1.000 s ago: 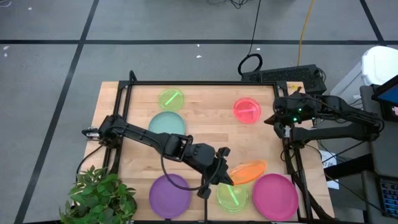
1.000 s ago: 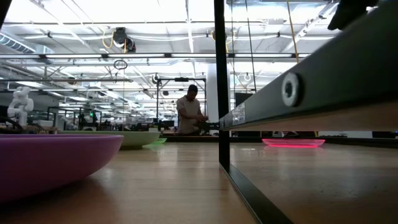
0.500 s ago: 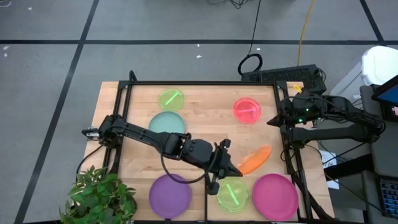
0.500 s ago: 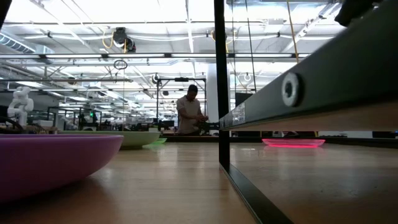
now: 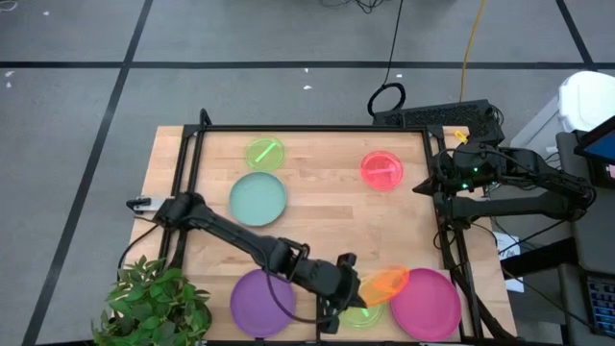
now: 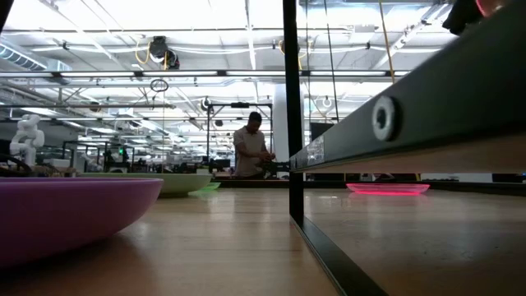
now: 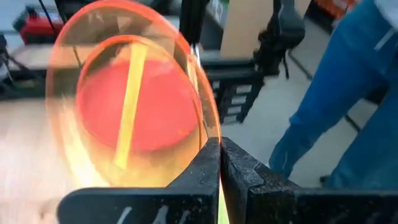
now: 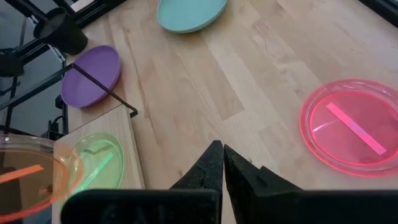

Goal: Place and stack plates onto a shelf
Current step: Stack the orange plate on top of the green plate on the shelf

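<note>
The left gripper (image 5: 352,288) pinches the orange plate (image 5: 386,284) by its rim — tilted, seemingly for stacking on the green plate (image 5: 363,312) on the shelf (image 8: 118,130) — while the right gripper (image 8: 219,155) waits closed

The left gripper (image 5: 357,289) has carried the orange plate (image 5: 386,284) toward the table's near edge, over the green plate (image 5: 362,313).

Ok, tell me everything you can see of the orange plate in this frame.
The orange plate is a small round plate of translucent orange plastic with a raised rim and a straight strip across its middle. It is off the wood: the left pincer, shut, pinches its rim. In the high view it hangs tilted at the table's near edge, overlapping the green plate and the rim of the magenta plate, between the two. Whether it touches either cannot be told.
</note>
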`<state>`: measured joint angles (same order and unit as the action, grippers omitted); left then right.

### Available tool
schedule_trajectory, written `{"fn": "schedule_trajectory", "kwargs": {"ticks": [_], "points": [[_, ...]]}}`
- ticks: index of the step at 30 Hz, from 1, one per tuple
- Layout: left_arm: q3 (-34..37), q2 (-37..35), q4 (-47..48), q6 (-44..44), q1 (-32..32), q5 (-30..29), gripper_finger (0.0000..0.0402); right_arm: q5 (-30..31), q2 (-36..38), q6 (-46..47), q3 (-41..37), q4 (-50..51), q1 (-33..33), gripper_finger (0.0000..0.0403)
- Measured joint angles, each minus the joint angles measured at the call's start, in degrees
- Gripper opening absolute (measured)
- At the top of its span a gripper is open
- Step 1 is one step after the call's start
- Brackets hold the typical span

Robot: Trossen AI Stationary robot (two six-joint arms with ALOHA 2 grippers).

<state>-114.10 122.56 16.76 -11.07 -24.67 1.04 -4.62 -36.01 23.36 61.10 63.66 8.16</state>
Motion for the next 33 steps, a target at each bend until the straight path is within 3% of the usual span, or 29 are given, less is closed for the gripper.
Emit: {"fn": "schedule_trajectory", "kwargs": {"ticks": [5, 15, 33], "points": [[0.0, 1.05, 4.07, 2.9, -0.92, -1.83, 0.0005, 0.29, -0.02, 0.88, 0.0, 0.0, -0.01, 0.0], [0.0, 3.56, 7.46, 11.18, -1.07, 0.61, 0.0005, 0.15, -0.02, 1.13, 0.0, 0.02, -0.02, 0.0], [-0.02, 4.13, 12.9, 11.85, -0.82, -0.18, 0.0005, -0.09, 0.11, 0.96, -0.04, 0.02, 0.0, 0.0]]}}
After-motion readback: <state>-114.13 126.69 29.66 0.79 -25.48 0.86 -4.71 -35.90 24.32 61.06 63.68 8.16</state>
